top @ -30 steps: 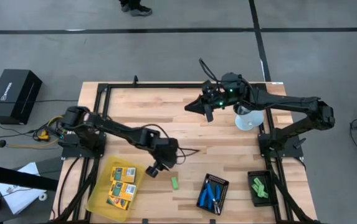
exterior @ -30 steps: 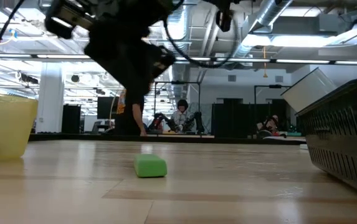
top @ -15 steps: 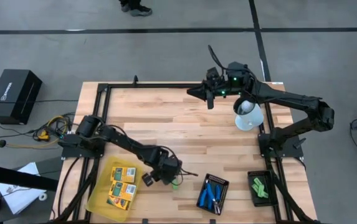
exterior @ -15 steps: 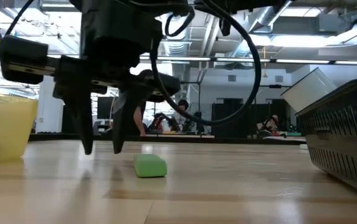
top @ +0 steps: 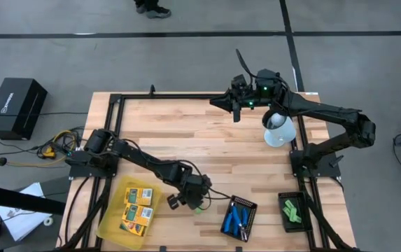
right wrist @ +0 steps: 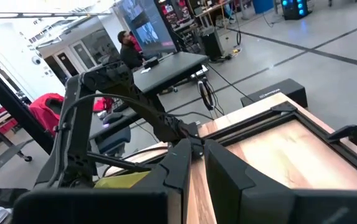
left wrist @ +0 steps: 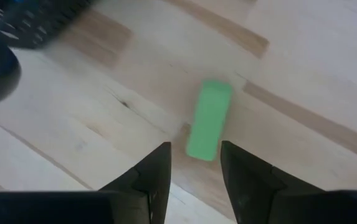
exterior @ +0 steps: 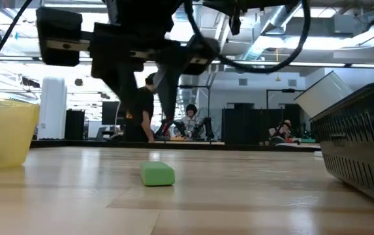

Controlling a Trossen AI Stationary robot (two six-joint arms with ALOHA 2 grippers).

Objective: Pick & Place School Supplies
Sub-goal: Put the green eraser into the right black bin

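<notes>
One bright green oblong block [left wrist: 208,127] lies flat on the wood near the table's near edge, also seen in the low view [exterior: 157,174] and the high view [top: 198,207]. My left gripper [left wrist: 195,158] hovers open just above it, fingers on either side of its nearer end without touching. In the low view my left gripper [exterior: 142,98] stands clear of the table. The yellow-orange packs [top: 136,207] lie in the yellow tray [top: 110,222]. The blue-handled tools [top: 238,217] and more green blocks [top: 292,211] lie in the two black trays. My right gripper [top: 217,103] waits shut, high over the far edge.
A white cup [top: 279,131] sits by the right arm's base. The black ribbed tray [exterior: 363,150] rises to the right of the block and the yellow tray [exterior: 0,134] to its left. Bare wood spans the table's middle. People sit in the room beyond.
My left gripper has travelled toward the near edge and then right, dipping to table height beside the green block and then rising over it. My right gripper has drawn slightly toward the far edge. The block has stayed in place.
</notes>
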